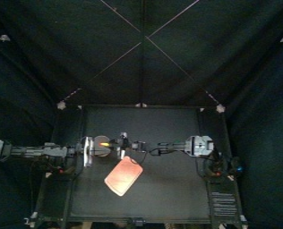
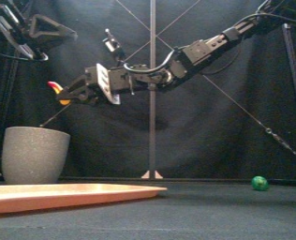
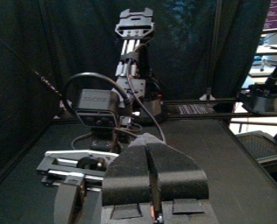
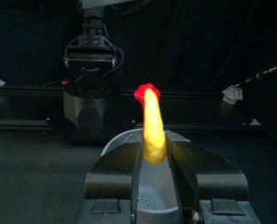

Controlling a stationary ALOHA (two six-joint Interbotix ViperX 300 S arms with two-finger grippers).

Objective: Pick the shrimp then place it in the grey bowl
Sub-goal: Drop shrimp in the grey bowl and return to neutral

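Observation:
The shrimp [image 4: 152,122], yellow-orange with a red tail, is pinched lengthwise in my right gripper [image 4: 154,162], which is shut on it. In the front view the right gripper [image 2: 76,94] hangs high, above and just right of the tall grey speckled cup [image 2: 36,155], and the shrimp [image 2: 55,89] sticks out over the cup's mouth. The right wrist view shows the cup's rim [image 4: 115,137] directly below the jaws. From above, the right arm reaches past the table's middle, carrying the shrimp [image 1: 105,141]. My left gripper [image 3: 159,203] rests at the left, jaws together and empty.
The flat pink tray [image 1: 124,175] lies at the table's middle front, its edge [image 2: 76,196] just right of the cup. A small green ball [image 2: 259,183] sits at the far right of the table. The left arm [image 2: 20,33] stays raised at the left.

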